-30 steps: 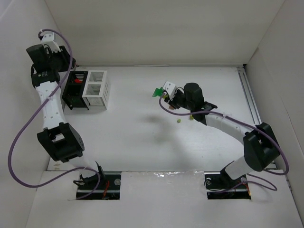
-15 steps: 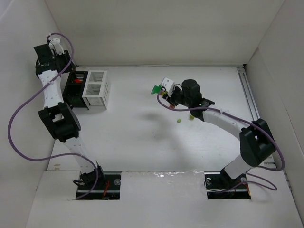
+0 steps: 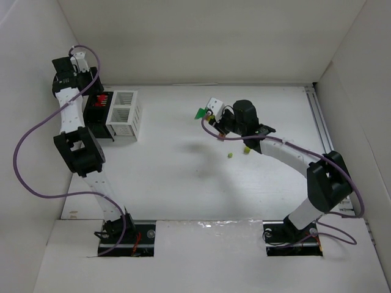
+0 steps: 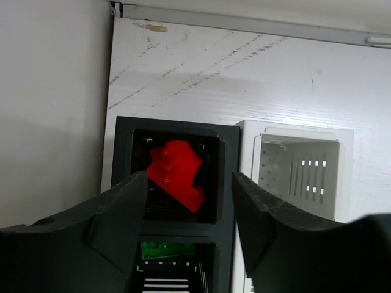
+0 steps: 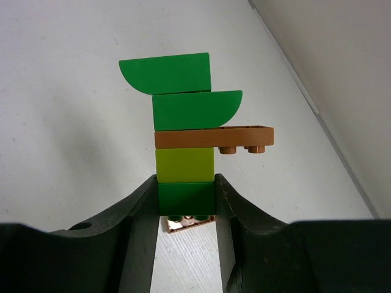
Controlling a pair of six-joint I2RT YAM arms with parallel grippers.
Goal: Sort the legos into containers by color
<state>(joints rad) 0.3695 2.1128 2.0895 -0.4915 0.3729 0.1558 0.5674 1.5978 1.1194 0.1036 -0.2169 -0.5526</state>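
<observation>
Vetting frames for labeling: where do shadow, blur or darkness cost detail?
Top external: soft even light, a faint shadow on the table near the right arm, loose legos mere specks. Left wrist: near fingers dark and soft, red lego clear. Right wrist: lego stack crisp, fingers near-black.

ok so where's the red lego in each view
top external: upper left, the red lego inside the black bin.
left wrist: left of centre, in the black bin's far compartment, between the open left fingers.
right wrist: not in it; only the lego stack in the right fingers.
shared landmark: the white bin joined to the black bin's right side.
</observation>
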